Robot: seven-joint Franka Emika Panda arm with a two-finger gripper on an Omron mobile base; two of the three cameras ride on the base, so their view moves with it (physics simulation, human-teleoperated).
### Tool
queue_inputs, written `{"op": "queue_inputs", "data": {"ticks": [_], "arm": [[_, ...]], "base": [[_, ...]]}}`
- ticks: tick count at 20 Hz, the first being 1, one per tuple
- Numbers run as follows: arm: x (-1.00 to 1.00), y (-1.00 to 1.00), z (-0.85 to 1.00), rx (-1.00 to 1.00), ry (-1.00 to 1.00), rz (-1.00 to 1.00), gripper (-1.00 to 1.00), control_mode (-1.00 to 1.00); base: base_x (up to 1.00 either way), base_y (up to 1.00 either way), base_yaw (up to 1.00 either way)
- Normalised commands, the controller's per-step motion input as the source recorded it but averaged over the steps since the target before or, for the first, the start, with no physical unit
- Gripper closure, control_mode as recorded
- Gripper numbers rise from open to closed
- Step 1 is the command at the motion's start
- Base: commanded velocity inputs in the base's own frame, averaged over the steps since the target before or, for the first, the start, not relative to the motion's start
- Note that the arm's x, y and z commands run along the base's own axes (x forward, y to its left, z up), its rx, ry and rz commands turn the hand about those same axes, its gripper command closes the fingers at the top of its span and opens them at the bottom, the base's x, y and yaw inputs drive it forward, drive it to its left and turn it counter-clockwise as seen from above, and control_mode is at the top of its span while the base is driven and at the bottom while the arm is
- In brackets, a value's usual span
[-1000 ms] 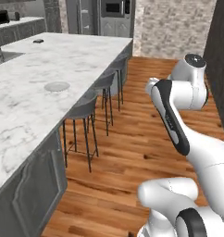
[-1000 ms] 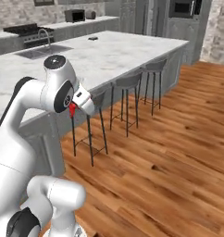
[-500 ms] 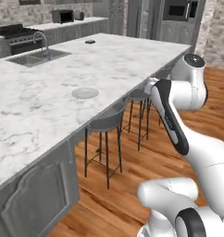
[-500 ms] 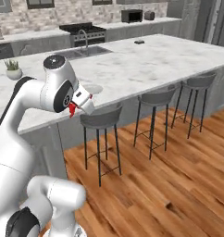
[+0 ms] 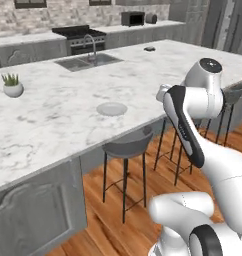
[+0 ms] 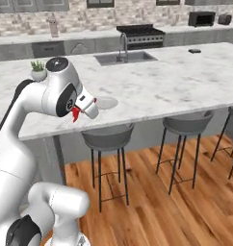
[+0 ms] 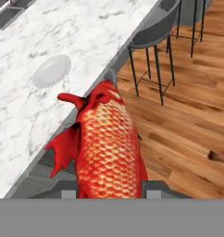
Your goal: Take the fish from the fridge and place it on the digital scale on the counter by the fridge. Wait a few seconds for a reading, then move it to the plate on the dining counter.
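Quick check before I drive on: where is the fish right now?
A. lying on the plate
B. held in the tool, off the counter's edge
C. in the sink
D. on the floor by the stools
B: the hand view shows the fish clamped in the tool over the counter's edge, while the plate sits bare on the dining counter.

The left base view looks from behind the arm, forward and down across the marble bench [image 5: 53, 120], with the arm rising at its lower right; the right base view faces the same bench [image 6: 176, 81] from the other side, arm at lower left; both share the plate [image 5: 111, 108], the sink [image 5: 88, 61], the stools [image 6: 109, 139] and the far stove wall; the hand view sits very close, looking down past the fish [image 7: 107, 148] at the bench edge [image 7: 63, 134], plate [image 7: 51, 70] and wood floor [image 7: 188, 125].
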Motion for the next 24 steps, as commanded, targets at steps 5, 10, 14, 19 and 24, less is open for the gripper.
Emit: {"op": "queue_inputs", "data": {"ticks": [5, 10, 14, 19, 24], "arm": [[0.0, 0.0, 0.0, 0.0, 0.0, 0.0, 1.0, 1.0], [0.0, 0.0, 0.0, 0.0, 0.0, 0.0, 1.0, 1.0], [0.0, 0.0, 0.0, 0.0, 0.0, 0.0, 1.0, 1.0], [0.0, 0.0, 0.0, 0.0, 0.0, 0.0, 1.0, 1.0], [0.29, -0.13, -0.1, 0.0, 0.05, 0.1, 1.0, -1.0]], "base": [[0.77, -0.65, 0.55], [0.82, -0.63, 0.54], [0.92, -0.55, 0.49], [0.93, -0.52, 0.46], [0.52, -0.19, 0.19]]}}
